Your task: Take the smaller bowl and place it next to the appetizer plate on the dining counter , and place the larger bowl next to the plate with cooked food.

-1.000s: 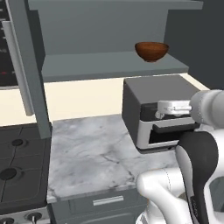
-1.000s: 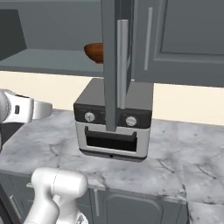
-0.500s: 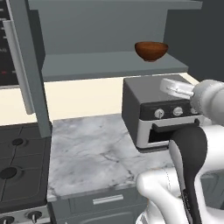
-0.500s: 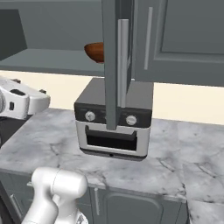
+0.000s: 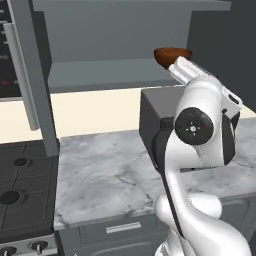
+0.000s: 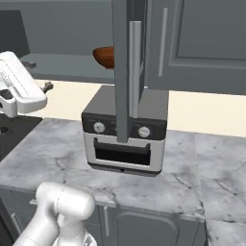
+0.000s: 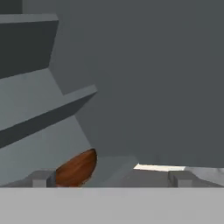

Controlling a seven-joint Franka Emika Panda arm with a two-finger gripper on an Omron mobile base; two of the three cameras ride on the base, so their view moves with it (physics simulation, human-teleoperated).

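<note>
One smaller bowl beside open claw's finger.

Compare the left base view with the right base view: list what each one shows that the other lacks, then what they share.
Left base view alone: the stove front at the counter's left end, and a tall grey cabinet door edge above it.

Right base view alone: the toaster oven's front, with two knobs and its dark window, and closed upper cabinet doors on the right.

Both: the smaller bowl on the open shelf, the toaster oven beneath it, the marbled worktop and the white arm.
</note>
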